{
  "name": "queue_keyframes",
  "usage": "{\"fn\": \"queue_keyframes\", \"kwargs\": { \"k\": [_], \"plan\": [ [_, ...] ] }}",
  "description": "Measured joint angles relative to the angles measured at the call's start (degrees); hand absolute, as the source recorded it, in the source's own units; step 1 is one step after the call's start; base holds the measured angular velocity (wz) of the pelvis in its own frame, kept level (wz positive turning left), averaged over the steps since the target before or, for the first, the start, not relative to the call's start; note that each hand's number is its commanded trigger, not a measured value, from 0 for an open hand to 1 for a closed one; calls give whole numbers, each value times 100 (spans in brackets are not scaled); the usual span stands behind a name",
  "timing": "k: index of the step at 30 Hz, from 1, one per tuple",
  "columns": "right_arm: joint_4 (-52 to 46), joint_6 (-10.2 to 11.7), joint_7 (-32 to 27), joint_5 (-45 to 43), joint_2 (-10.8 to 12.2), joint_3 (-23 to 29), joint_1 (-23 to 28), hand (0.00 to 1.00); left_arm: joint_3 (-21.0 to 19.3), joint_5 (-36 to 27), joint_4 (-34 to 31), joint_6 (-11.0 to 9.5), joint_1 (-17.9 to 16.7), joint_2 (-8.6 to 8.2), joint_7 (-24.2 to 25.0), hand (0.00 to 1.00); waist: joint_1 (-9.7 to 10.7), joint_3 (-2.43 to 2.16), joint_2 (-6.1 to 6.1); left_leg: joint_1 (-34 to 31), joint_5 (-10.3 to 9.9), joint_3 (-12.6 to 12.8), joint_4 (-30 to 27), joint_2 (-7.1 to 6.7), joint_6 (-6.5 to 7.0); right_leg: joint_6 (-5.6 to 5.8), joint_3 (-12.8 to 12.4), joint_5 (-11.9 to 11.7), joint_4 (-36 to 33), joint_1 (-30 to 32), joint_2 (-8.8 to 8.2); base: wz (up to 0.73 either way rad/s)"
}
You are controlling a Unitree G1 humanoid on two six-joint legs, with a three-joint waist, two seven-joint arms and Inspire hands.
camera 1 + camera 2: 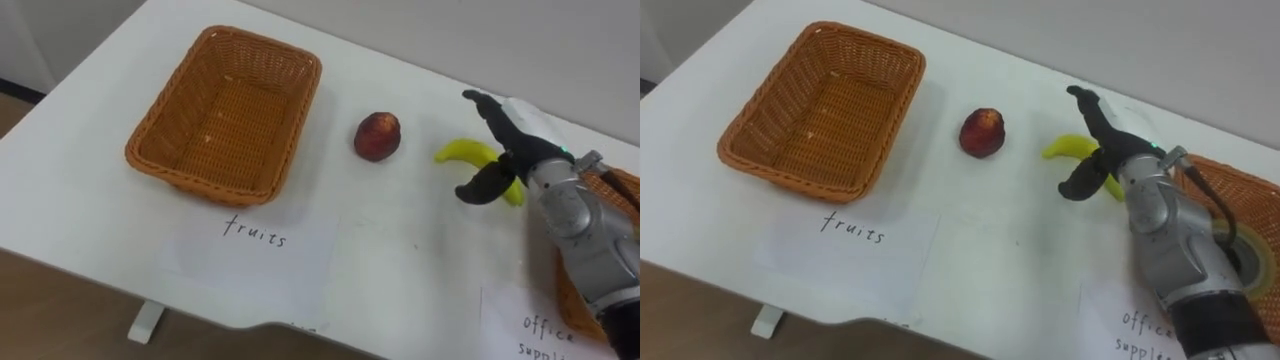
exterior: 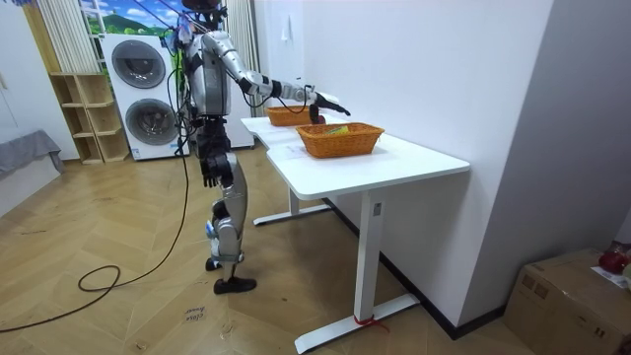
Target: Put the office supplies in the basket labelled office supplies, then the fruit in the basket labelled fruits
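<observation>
1. The banana [image 1: 462, 152] is lying on the white table [image 1: 400, 270], with its tip pointing toward the robot's left. Its middle is passing under the right hand [image 1: 515, 138].
2. The right hand is hovering over the banana with its fingers [image 1: 485, 105] stretched out straight and slightly spread beyond the fruit's far side. The dark thumb [image 1: 482, 187] is curving down on the near side, held well apart from the fingers. The banana is sitting in the gap between thumb and fingers and nothing is closing on it. Whether any fingertip is touching the peel cannot be told.
3. A red fruit [image 1: 378, 136] is resting near the banana, on its left, apart from the hand.
4. Further left, a wicker basket [image 1: 215, 187] is standing on the table. A sheet of paper with handwriting [image 1: 255, 250] is lying just in front of it.
5. At the table's right end, behind the right forearm, a second wicker basket [image 1: 1230, 178] is holding a roll of tape [image 1: 1245, 250]. Another handwritten sheet [image 1: 1130, 320] is lying in front of it.
6. In the room view the robot is standing upright at the table's long side, reaching its right arm out over the tabletop. The left hand [image 2: 210, 170] is hanging by its hip, and its fingers cannot be made out.
</observation>
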State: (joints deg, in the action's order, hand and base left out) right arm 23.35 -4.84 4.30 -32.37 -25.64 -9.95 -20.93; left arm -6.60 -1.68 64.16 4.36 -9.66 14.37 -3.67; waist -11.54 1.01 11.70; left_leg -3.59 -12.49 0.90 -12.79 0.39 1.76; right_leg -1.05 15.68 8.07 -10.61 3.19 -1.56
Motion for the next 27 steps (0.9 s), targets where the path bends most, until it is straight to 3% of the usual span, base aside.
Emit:
{"fn": "queue_keyframes", "kwargs": {
  "k": [7, 19, 27],
  "plan": [
    [80, -25, 18, 7, -5, -506, -160, 0, 136, 1, -11, 0, 105, 14, -38, 0, -6, 10, -18, -139, 0, -31, -76, 0, -1, 0, 18, 0, 6, 98, -30, 2],
    [194, -18, 4, 83, -72, -577, -178, 0, 457, -136, -18, 7, 163, 62, -75, 0, -11, 13, -55, -190, 0, -35, -77, 2, -1, -4, 24, -3, -3, 129, -29, 0],
    [555, -11, -30, -89, -112, -697, -491, 0, 548, -147, -3, 33, 243, 67, -75, 0, -3, 9, -57, -195, 0, -4, -81, -4, -1, -4, 23, -4, -8, 138, 2, 0]
  ]
}}
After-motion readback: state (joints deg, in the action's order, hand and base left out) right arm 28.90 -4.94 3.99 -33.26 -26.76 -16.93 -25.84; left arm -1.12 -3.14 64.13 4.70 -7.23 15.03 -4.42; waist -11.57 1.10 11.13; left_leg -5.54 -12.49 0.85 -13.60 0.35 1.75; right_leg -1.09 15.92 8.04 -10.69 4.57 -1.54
